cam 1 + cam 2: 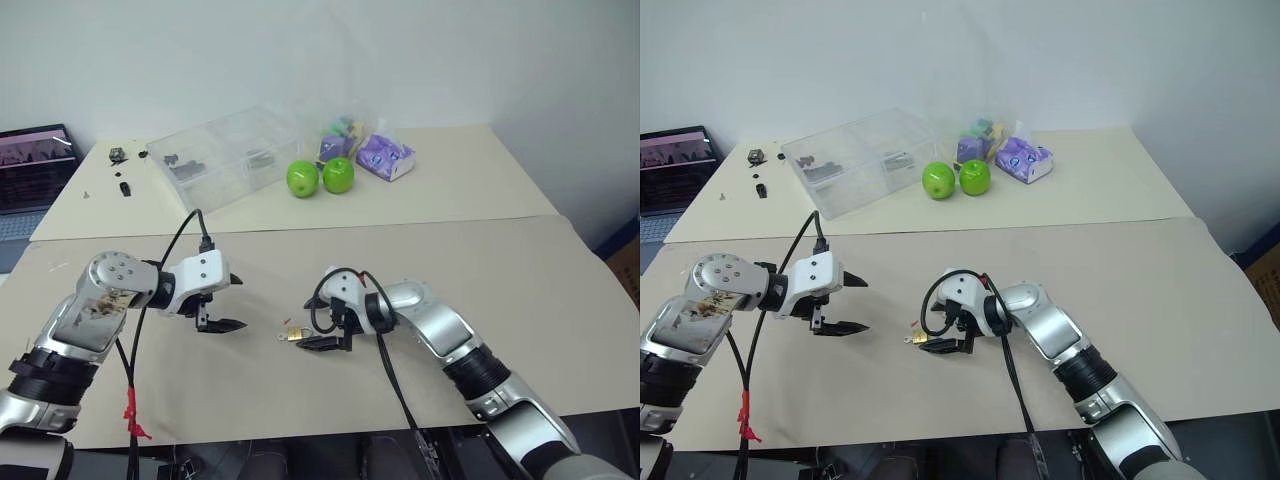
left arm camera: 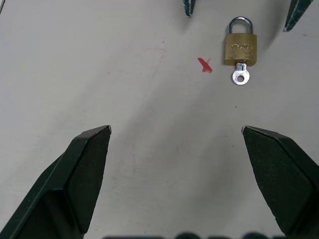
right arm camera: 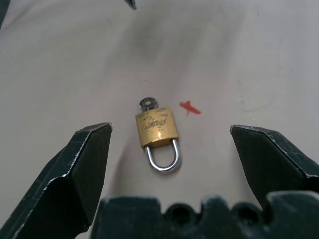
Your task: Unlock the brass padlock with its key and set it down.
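Small gold-yellow brass padlock (image 3: pixel 157 128) with thin silvery shackle lies flat on the cream bench (image 1: pixel 520 290), untouched, its small silver key (image 2: pixel 240 76) in the keyhole. Right claw (image 1: pixel 330 328) spread, hovering just beside it, shackle end toward that claw. Left claw (image 1: pixel 222 304) spread, farther off; key end points its way.

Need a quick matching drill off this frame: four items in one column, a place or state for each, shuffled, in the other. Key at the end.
Items:
1. brass padlock
2. key
3. green apples
4. left gripper

Place or state:
A. on the far table beside the clear box
B. open, holding nothing
C. lying flat between the right gripper fingers
D. stuck in the lock's base

Pairs: 1-C, 2-D, 3-A, 4-B
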Robot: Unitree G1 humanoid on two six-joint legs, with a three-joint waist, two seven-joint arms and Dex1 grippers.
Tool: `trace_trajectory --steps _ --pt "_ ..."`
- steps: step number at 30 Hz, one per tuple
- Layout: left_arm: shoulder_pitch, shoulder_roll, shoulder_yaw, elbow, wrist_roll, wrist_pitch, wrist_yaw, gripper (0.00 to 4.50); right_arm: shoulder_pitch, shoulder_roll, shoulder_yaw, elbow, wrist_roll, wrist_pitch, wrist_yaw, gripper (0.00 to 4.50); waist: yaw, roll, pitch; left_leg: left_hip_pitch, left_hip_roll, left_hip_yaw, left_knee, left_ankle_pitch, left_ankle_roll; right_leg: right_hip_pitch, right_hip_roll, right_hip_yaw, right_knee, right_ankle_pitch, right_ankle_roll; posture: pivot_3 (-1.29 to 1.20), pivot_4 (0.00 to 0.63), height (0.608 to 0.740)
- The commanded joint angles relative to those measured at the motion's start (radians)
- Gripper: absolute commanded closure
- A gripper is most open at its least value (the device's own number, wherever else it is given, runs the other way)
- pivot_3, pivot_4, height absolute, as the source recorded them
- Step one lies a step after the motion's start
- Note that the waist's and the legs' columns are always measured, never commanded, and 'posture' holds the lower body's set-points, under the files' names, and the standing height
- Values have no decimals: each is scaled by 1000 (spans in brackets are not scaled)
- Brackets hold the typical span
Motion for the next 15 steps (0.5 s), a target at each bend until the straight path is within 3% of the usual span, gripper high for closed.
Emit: trace_trajectory --steps 1,15 --pt "-11 22 31 16 5 -40 6 12 -12 21 -15 -8 -6 -7 -18 0 1 0 0 0 0 0 0 0 0 0 0 0 1 0 0 0 150 740" --pt "-26 38 22 54 14 -67 -16 12 16 58 -12 48 -57 -98 -48 0 0 0 0 0 0 0 0 0 0 -1 0 0 2 0 0 0 150 740"
